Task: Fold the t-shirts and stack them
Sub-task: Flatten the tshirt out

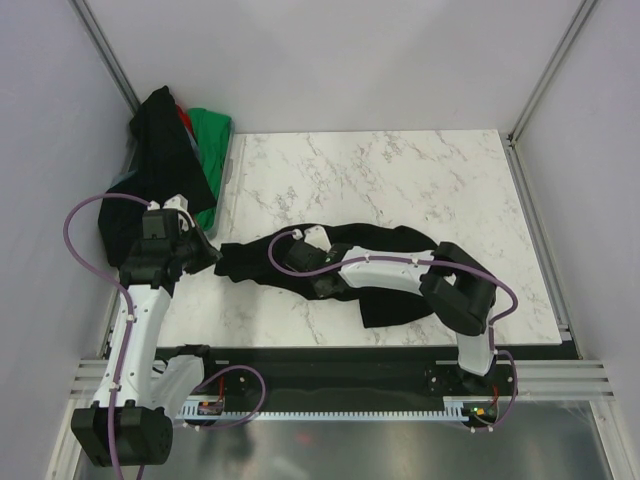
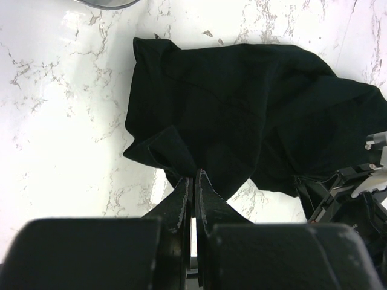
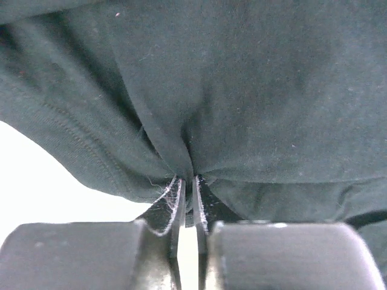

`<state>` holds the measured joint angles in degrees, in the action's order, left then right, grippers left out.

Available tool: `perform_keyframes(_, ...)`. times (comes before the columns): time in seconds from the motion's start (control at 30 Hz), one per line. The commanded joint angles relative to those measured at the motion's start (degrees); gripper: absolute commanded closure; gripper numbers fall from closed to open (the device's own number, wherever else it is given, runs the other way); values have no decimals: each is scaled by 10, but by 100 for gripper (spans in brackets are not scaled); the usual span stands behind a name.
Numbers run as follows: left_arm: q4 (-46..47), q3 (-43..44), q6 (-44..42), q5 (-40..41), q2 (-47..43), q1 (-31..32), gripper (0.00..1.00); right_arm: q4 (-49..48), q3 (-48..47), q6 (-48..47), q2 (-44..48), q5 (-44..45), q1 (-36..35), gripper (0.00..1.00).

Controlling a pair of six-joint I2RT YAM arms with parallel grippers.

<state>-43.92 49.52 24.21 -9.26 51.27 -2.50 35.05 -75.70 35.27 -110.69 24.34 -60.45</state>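
A black t-shirt [image 1: 395, 240] lies crumpled across the middle of the marble table [image 1: 400, 170]. My left gripper [image 1: 212, 255] is shut on the shirt's left edge; in the left wrist view the fingertips [image 2: 195, 175] pinch a corner of the black cloth [image 2: 242, 109]. My right gripper [image 1: 290, 262] sits on the shirt's left-middle part and is shut on a bunched fold of it [image 3: 188, 178]; black cloth [image 3: 254, 90] fills that view. More shirts, black, green [image 1: 212, 130] and red, lie in a pile [image 1: 165, 160] at the far left corner.
The pile hangs over the table's left edge beside a grey tray rim [image 1: 232, 165], which also shows in the left wrist view [image 2: 109, 3]. Walls and metal posts close in the table. The right arm [image 2: 351, 187] reaches into the left wrist view.
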Motion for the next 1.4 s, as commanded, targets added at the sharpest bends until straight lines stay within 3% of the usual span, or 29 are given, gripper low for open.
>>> perform_keyframes(0.0, 23, 0, 12, -8, -7, -1, 97, 14, -8, -6, 43, -1, -2, 87)
perform_keyframes(0.43, 23, -2, 13, -4, -8, 0, 97, -33, 34, -7, 63, -62, 20, 79)
perform_keyframes(0.53, 23, -2, 13, -3, -6, -1, 97, -41, 42, -8, 64, -75, 23, 69)
perform_keyframes(0.73, 23, -1, 13, -3, -6, -1, 97, -54, 53, -7, 71, -86, 30, 65)
perform_keyframes(0.97, 23, -1, 14, -2, -7, -1, 97, -67, 64, -6, 64, -90, 32, 70)
perform_keyframes(1.17, 23, -1, 14, -2, -8, -1, 97, -73, 66, -9, 58, -91, 33, 88)
perform_keyframes(1.2, 23, -1, 14, -3, -8, -1, 97, -73, 67, -10, 58, -91, 32, 98)
perform_keyframes(1.37, 22, 4, 12, 6, -10, -2, 98, -35, 66, -15, 101, -63, 33, 100)
